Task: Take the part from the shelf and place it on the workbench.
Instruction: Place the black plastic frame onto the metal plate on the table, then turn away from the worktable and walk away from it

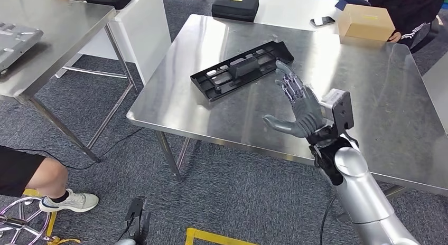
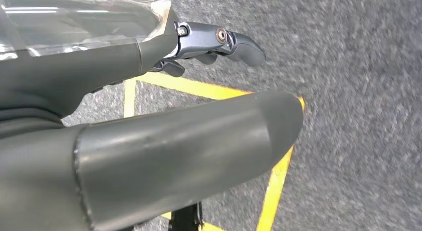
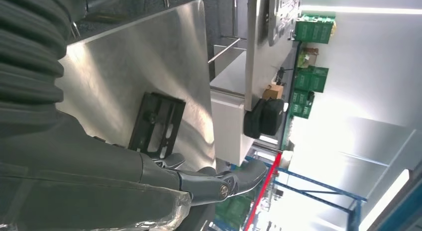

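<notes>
We see the black part (image 1: pixel 242 71) lying flat on the steel desk (image 1: pixel 370 102), toward its far left area, set at a slant to the desk's edges. It is a long, shallow moulded piece with slots along its length. Our right hand (image 1: pixel 296 105) hovers just beside the part's near right end, fingers spread and extended, holding nothing; whether the fingertips touch the part we cannot tell. In the right wrist view the part (image 3: pixel 157 122) lies on the desk beyond the outstretched fingers (image 3: pixel 219 183).

Our left hand (image 2: pixel 149 141) hangs low over grey carpet with yellow floor tape (image 2: pixel 276 183); its fingers look loosely extended and nothing sits in them.

At the desk's far edge stands a closed cardboard box (image 1: pixel 365 22), contents hidden, bearing a yellow label too small to read. A closed black case (image 1: pixel 235 6) and a phone (image 1: pixel 323 21) lie on the white surface behind.
</notes>
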### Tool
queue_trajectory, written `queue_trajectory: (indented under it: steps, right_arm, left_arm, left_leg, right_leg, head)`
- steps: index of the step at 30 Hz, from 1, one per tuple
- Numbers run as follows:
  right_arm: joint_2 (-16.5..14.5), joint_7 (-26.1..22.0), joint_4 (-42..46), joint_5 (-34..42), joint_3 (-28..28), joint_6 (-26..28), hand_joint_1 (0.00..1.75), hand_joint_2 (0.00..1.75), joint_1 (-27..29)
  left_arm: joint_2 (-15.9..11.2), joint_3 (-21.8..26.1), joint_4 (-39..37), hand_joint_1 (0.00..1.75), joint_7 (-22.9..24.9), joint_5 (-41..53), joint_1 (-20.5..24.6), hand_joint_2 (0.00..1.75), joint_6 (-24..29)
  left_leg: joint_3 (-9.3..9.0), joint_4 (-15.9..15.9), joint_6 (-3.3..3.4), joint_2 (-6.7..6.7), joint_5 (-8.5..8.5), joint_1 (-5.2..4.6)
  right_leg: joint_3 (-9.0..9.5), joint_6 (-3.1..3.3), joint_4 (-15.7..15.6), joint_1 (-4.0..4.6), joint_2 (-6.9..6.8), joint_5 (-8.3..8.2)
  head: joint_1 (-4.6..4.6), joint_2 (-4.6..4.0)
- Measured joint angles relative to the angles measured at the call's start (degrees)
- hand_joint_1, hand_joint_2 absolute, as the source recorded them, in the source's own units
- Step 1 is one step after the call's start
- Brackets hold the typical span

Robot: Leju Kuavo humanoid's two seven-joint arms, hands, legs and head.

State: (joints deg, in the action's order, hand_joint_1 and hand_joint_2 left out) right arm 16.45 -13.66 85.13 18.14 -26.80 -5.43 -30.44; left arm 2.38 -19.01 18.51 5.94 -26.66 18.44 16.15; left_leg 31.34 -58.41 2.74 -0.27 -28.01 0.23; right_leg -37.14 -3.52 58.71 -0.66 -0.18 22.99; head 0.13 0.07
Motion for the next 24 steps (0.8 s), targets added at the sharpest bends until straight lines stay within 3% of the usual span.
queue_trajectory:
  steps: [1,3,4,5,6,7,8,9,11,12,14,15,16,17,19,20,21,22,24]
  right_arm:
    - [0.61,-0.65,0.98,0.16,0.62,-0.01,0.0,1.75,1.34]
    - [1.68,-1.79,2.96,0.71,2.04,-0.07,0.0,1.75,3.97]
    - [2.09,-2.28,3.98,1.03,2.78,-0.11,0.0,1.75,5.31]
    - [2.39,-2.65,4.95,1.29,3.5,-0.13,0.0,1.75,6.62]
    - [2.59,-2.94,5.87,1.52,4.18,-0.14,0.0,1.75,7.86]
    - [2.74,-3.14,6.75,1.66,4.86,-0.13,0.0,1.75,8.88]
    - [2.85,-3.28,7.56,1.75,5.49,-0.1,0.0,1.75,9.67]
    - [2.93,-3.36,8.35,1.82,6.07,-0.01,0.0,1.75,10.21]
    - [3.01,-3.45,9.92,1.81,7.2,0.47,0.0,1.75,11.37]
    - [2.98,-3.37,10.75,1.64,7.92,0.89,0.0,1.75,12.24]
    - [2.72,-2.77,12.28,0.59,9.7,2.35,0.0,1.75,14.65]
    - [2.45,-2.26,12.82,-0.4,10.67,3.4,0.0,1.75,15.92]
    - [2.06,-1.83,13.16,-1.55,11.58,4.56,0.0,1.75,17.23]
    - [1.62,-1.53,13.34,-2.66,12.44,5.58,0.0,1.75,18.51]
    - [0.78,-1.37,13.42,-4.0,13.8,6.75,0.0,1.75,20.87]
    - [0.44,-1.35,13.42,-4.26,14.28,6.97,0.0,1.75,21.83]
    - [0.15,-1.15,13.42,-4.37,14.66,7.15,0.0,1.75,22.6]
    - [-0.14,-0.62,13.41,-4.45,15.01,7.46,0.0,1.75,23.22]
    - [-0.78,1.17,13.32,-5.36,15.8,8.98,0.0,1.75,24.58]
  left_arm:
    - [-0.14,0.01,0.01,0.0,-0.05,-0.05,-0.07,0.0,0.01]
    - [-0.46,0.04,0.03,0.0,-0.36,-0.2,-0.35,0.0,-0.02]
    - [-0.57,0.06,0.06,0.0,-0.6,-0.27,-0.6,0.0,-0.05]
    - [-0.66,0.08,0.08,0.0,-0.82,-0.32,-0.9,0.0,-0.11]
    - [-0.74,0.09,0.1,0.0,-0.98,-0.34,-1.2,0.0,-0.17]
    - [-0.8,0.1,0.13,0.0,-1.07,-0.35,-1.49,0.0,-0.23]
    - [-0.86,0.1,0.16,0.0,-1.1,-0.37,-1.71,0.0,-0.29]
    - [-0.94,0.11,0.26,0.0,-1.18,-0.38,-1.88,0.0,-0.32]
    - [-1.05,0.14,0.55,0.0,-1.53,-0.39,-2.05,0.0,-0.35]
    - [-1.11,0.16,0.72,0.0,-1.74,-0.35,-2.14,0.0,-0.37]
    - [-1.27,0.21,0.95,0.0,-1.95,-0.2,-2.48,0.0,-0.44]
    - [-1.36,0.26,1.04,0.0,-1.89,-0.08,-2.74,0.0,-0.48]
    - [-1.44,0.34,1.12,0.0,-1.82,0.06,-2.99,0.0,-0.5]
    - [-1.5,0.45,1.21,0.0,-1.76,0.19,-3.2,0.0,-0.53]
    - [-1.53,0.63,1.43,0.0,-1.7,0.33,-3.42,0.0,-0.56]
    - [-1.56,0.67,1.51,0.0,-1.7,0.36,-3.45,0.0,-0.57]
    - [-1.58,0.68,1.55,0.0,-1.7,0.38,-3.47,0.0,-0.57]
    - [-1.6,0.7,1.6,0.0,-1.7,0.4,-3.48,0.0,-0.57]
    - [-1.61,0.81,1.87,0.0,-1.69,0.52,-3.43,0.0,-0.57]
  left_leg:
    - [0.57,0.2,0.5,0.09,0.7,0.09]
    - [2.2,0.26,1.06,0.15,2.07,0.09]
    - [3.13,0.23,1.14,0.18,2.77,0.05]
    - [4.08,0.21,1.14,0.23,3.47,0.01]
    - [5.01,0.18,1.08,0.3,4.16,-0.01]
    - [5.9,0.17,0.96,0.36,4.85,-0.01]
    - [6.73,0.14,0.77,0.41,5.54,0.0]
    - [7.42,0.1,0.5,0.42,6.19,-0.06]
    - [8.2,0.13,-0.12,0.44,7.46,-0.18]
    - [8.29,0.26,-0.45,0.42,8.06,-0.2]
    - [8.35,0.61,-1.16,0.28,8.95,-0.03]
    - [8.62,0.28,-1.5,0.2,8.22,0.1]
    - [9.07,-0.92,-1.81,0.14,6.32,0.21]
    - [9.74,-3.21,-2.04,0.1,3.39,0.34]
    - [11.23,-10.53,-2.43,0.11,-2.71,0.41]
    - [11.58,-13.92,-2.58,0.11,-4.03,0.43]
    - [11.28,-16.04,-2.66,0.11,-3.9,0.44]
    - [10.04,-16.23,-2.64,0.12,-2.6,0.46]
    - [4.63,-10.98,-2.34,0.06,-0.45,0.5]
  right_leg:
    - [-0.78,0.2,1.64,0.01,0.03,1.63]
    - [-2.93,0.79,8.11,-0.01,0.08,6.57]
    - [-3.76,0.79,11.9,-0.04,0.09,8.5]
    - [-4.02,0.46,14.74,-0.06,0.1,9.38]
    - [-3.48,-0.12,15.96,-0.1,0.1,9.17]
    - [-1.86,-0.81,14.98,-0.17,0.09,8.07]
    - [0.74,-1.35,12.05,-0.24,0.08,6.85]
    - [3.95,-1.51,7.74,-0.25,0.08,6.44]
    - [8.97,-0.85,0.12,0.08,0.15,7.2]
    - [9.92,-0.32,-1.67,0.34,0.17,7.78]
    - [9.47,0.77,-2.06,0.3,0.07,7.2]
    - [9.09,1.39,-2.05,0.13,-0.03,6.63]
    - [8.65,2.06,-2.13,-0.09,-0.14,5.95]
    - [8.05,2.58,-2.19,-0.28,-0.25,5.19]
    - [6.36,3.09,-2.09,-0.13,-0.3,3.64]
    - [5.3,3.07,-2.01,-0.09,-0.3,2.85]
    - [4.22,2.99,-1.9,-0.06,-0.29,2.1]
    - [3.17,2.84,-1.75,-0.06,-0.25,1.41]
    - [1.46,2.37,-1.35,-0.06,-0.17,0.24]
  head:
    - [0.15,0.0]
    - [0.44,0.0]
    - [0.56,0.0]
    - [0.58,0.0]
    - [0.61,0.0]
    - [0.62,0.0]
    - [0.63,0.0]
    - [0.63,0.0]
    - [0.51,0.0]
    - [0.44,0.0]
    - [0.28,0.0]
    - [0.25,0.0]
    - [0.16,0.0]
    - [0.09,0.0]
    - [-0.05,0.0]
    - [-0.07,0.0]
    - [-0.08,0.0]
    - [-0.09,0.0]
    - [-0.13,0.0]
